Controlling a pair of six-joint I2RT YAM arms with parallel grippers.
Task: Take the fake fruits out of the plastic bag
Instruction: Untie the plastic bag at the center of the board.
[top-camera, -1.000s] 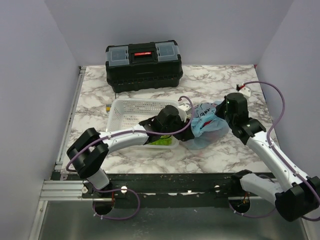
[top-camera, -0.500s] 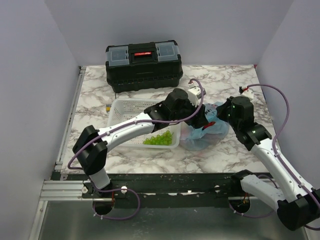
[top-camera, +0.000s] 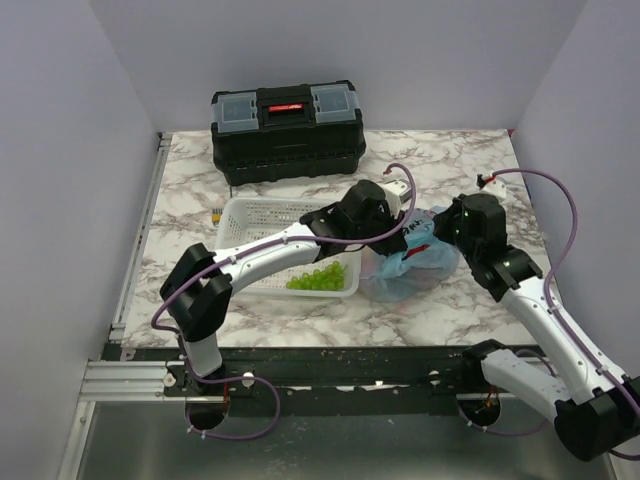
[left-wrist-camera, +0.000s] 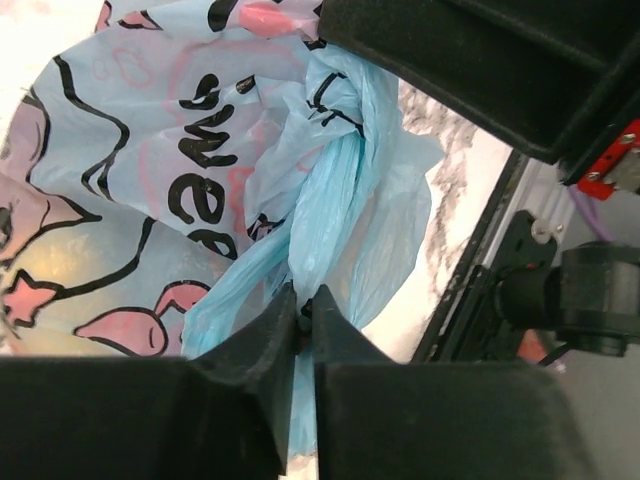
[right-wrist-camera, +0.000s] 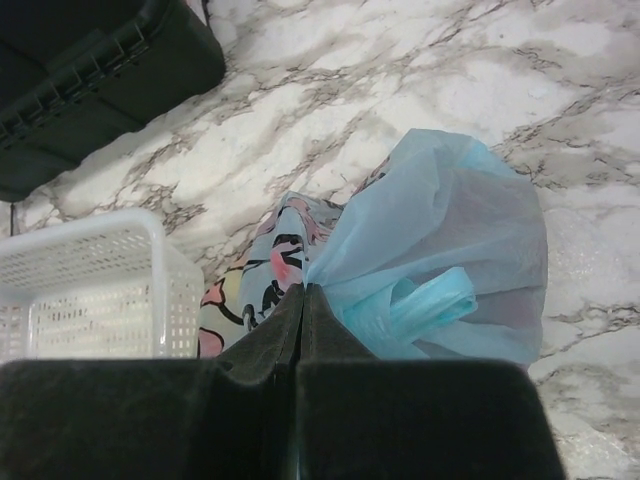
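Now my left gripper (left-wrist-camera: 303, 312) was pinched on a twisted blue strand of the plastic bag (left-wrist-camera: 190, 150), its fingers almost meeting around the film. A second earlier it had hung over the near right corner of the white basket (top-camera: 250, 215). Since then it had swung across to the bag, leaving the pale green grapes (top-camera: 318, 279) in plain view in that corner. My right gripper (right-wrist-camera: 303, 296) had stayed pressed together on a fold of the bag's film and had barely shifted. The bag sat on the marble table (top-camera: 190, 180) just right of the basket, about midway between the far and near edges. The black toolbox (top-camera: 287, 120) had not moved from the far edge.
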